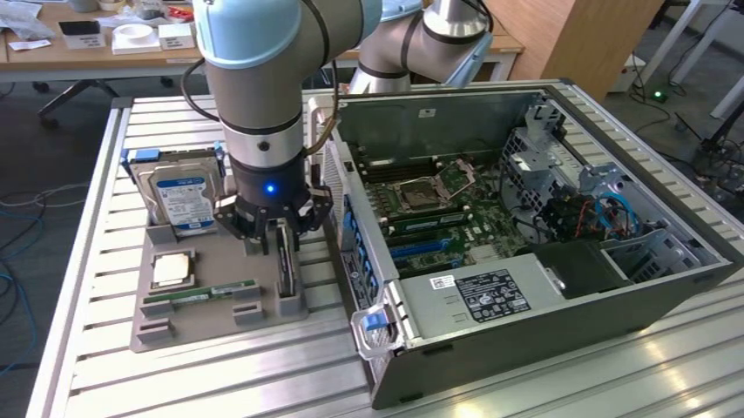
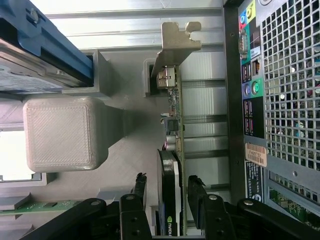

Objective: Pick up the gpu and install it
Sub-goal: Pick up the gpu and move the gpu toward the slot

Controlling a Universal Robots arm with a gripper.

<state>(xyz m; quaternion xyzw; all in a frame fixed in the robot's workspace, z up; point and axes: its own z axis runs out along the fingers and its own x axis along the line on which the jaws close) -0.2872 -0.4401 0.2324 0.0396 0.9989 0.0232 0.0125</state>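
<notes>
Wrist view has the claw (image 2: 167, 187) open. Its two black fingers (image 2: 197, 192) stand apart on either side of the gpu (image 2: 170, 165), with a thin gap between them and the card, so nothing is clamped. The gpu stands on its long edge in the gray holder (image 2: 125, 150). Its dark face is toward one finger and its green board toward the other. The silver end bracket (image 2: 175, 45) is at the end away from the claw and sits at one of the holder's slots.

From the exterior view, the arm (image 1: 261, 78) comes straight down over the holder. The gpu is upright along the holder's edge nearest the computer case (image 1: 500, 340), just beside the case's ported rear wall. Farther from the case than the gpu, the holder also carries a hard drive (image 1: 180, 192) with a blue-white label, propped upright. A flat square processor chip (image 1: 172, 268) and a narrow green RAM stick (image 1: 204, 293) lie there too. The case lies on its side, open at the top, with the motherboard (image 1: 442, 218) exposed. Holder and case both rest on the slatted metal tabletop (image 1: 104, 366).
</notes>
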